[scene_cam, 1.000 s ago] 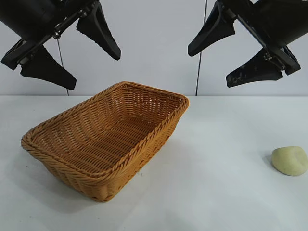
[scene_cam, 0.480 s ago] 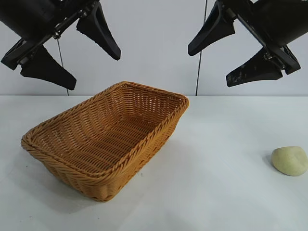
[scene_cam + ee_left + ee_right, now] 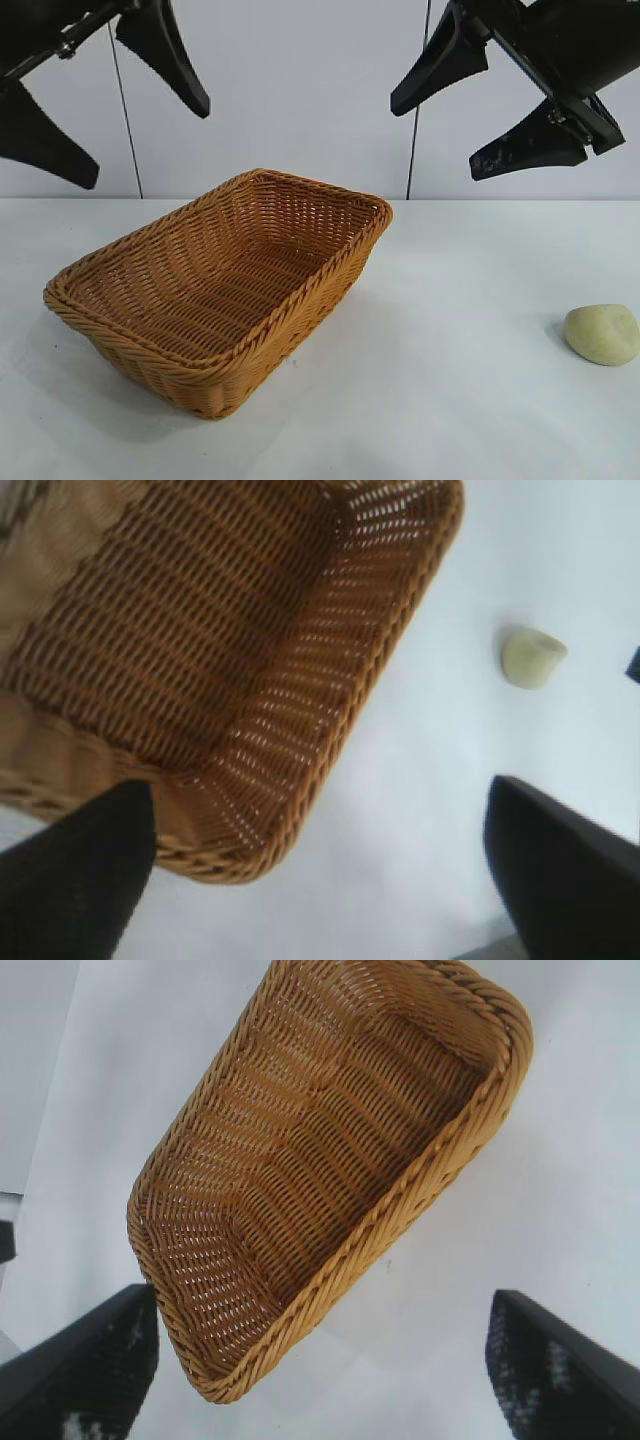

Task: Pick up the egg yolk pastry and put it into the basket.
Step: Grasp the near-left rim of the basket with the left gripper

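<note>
The egg yolk pastry (image 3: 603, 333), a pale yellow rounded lump, lies on the white table at the far right; the left wrist view also catches the pastry (image 3: 531, 657). The orange-brown wicker basket (image 3: 290, 315) stands left of centre with nothing in it, and both wrist views show the basket (image 3: 400, 630) (image 3: 460, 1160). My left gripper (image 3: 135, 138) hangs open high above the basket's left end, partly cut off by the frame. My right gripper (image 3: 432, 140) hangs open high above the table, between basket and pastry. Neither holds anything.
A white wall with two thin dark vertical seams (image 3: 414, 140) stands behind the white table (image 3: 450, 400). Bare tabletop lies between the basket and the pastry and in front of both.
My left gripper has swung to the left and a little up, so part of it is now out of the exterior view. The right gripper, basket and pastry have not moved.
</note>
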You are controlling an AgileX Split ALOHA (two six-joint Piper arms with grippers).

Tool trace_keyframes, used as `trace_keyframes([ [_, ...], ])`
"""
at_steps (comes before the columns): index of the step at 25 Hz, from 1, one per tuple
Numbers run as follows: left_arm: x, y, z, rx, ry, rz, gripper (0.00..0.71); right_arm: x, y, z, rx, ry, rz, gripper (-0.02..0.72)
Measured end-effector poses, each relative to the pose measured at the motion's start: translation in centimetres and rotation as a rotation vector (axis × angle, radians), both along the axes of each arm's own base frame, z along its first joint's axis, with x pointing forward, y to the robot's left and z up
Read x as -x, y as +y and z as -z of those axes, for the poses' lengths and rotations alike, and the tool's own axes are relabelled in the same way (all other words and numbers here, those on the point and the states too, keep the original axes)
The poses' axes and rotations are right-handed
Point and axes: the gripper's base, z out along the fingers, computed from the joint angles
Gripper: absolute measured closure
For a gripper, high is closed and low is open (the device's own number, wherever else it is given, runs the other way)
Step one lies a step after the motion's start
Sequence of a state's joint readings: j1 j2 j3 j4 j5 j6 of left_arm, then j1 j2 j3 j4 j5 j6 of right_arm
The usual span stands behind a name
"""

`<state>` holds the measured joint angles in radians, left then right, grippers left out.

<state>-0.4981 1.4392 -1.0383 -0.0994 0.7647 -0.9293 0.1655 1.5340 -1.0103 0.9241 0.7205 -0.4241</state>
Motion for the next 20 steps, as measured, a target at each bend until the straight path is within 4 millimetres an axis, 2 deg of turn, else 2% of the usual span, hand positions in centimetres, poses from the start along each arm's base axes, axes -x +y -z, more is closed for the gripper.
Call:
trace_keyframes([
  [9, -2.0, 1.2, 3.1, 0.012, 0.147, -0.265, 0.067, 0.0, 0.0, 0.0, 0.005, 0.000, -0.003, 0.066],
  [20, -2.8, 0.8, 6.2, -0.004, 0.230, -0.292, 0.067, 0.0, 0.0, 0.0, 0.009, -0.001, -0.005, 0.066],
])
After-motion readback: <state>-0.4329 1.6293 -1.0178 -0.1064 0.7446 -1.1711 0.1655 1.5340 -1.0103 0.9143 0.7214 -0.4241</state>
